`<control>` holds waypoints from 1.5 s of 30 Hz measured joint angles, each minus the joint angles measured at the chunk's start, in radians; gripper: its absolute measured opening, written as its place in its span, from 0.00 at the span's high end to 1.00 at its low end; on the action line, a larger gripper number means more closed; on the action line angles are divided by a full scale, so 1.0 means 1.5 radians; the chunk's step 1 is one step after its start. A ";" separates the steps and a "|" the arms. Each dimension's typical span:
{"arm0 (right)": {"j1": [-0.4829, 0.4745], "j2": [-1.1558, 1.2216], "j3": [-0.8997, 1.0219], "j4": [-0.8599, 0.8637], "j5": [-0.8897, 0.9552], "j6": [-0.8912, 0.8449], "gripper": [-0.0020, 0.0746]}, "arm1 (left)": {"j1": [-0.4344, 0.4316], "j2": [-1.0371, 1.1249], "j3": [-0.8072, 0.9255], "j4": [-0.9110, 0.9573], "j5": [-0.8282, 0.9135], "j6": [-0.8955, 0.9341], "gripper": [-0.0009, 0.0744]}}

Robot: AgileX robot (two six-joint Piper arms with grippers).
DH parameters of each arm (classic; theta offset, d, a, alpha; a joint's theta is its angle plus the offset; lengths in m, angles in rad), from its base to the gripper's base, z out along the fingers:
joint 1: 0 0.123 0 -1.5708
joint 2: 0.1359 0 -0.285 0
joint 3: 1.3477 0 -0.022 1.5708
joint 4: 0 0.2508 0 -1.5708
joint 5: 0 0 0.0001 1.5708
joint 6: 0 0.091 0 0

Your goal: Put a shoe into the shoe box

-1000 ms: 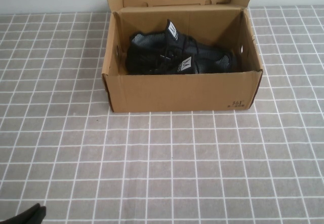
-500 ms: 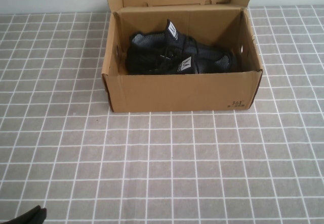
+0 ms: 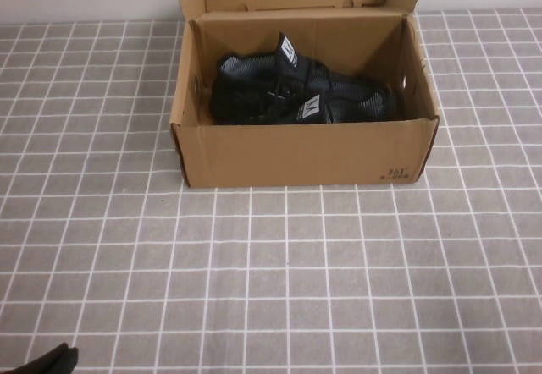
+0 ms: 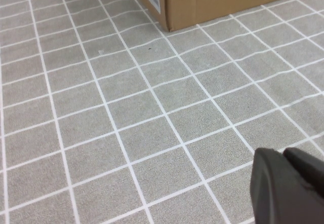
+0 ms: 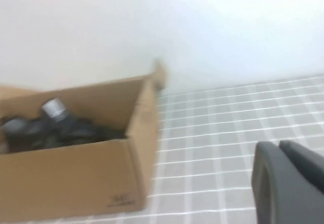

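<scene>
Progress looks all but complete from where you sit. Starting at your left, the left gripper shows only as a dark tip at the near left corner of the high view, low over the checked worktop and well apart from everything; its wrist view shows the two fingers pressed together with nothing between them. Move across to the middle and you have the shoe box, lid flap standing open at the back, sitting square on the worktop. Inside it lie two black sneakers side by side: the shoe with its white tongue tag rests against the near wall, and its pair-mate, grey lining showing, lies just behind it. Neither pokes over the rim as far as the high view lets you judge. On your right, the right gripper is out of the high view; its own camera shows it raised, off to the box's right side, fingers shut on nothing. What remains, by my reading, is little: nothing lies loose on the worktop.
</scene>
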 joint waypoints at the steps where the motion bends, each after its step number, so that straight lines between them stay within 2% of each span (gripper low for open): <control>1: -0.012 -0.017 0.019 0.002 -0.008 0.000 0.99 | 0.000 0.000 0.000 0.000 0.000 0.000 0.99; 6: -0.025 -0.115 0.103 -0.015 -0.023 0.000 0.99 | 0.000 0.000 0.000 0.000 0.000 0.000 0.99; 10: -0.025 -0.133 0.120 -0.045 -0.011 0.000 0.99 | 0.000 0.000 0.000 0.000 0.000 0.000 0.99; 21: -0.025 -0.133 0.121 -0.078 0.189 -0.001 0.99 | 0.000 0.000 0.000 0.000 0.000 0.000 0.99; 45: -0.025 -0.133 0.121 -0.076 0.200 -0.001 0.99 | 0.000 0.000 0.000 0.000 0.014 -0.001 0.99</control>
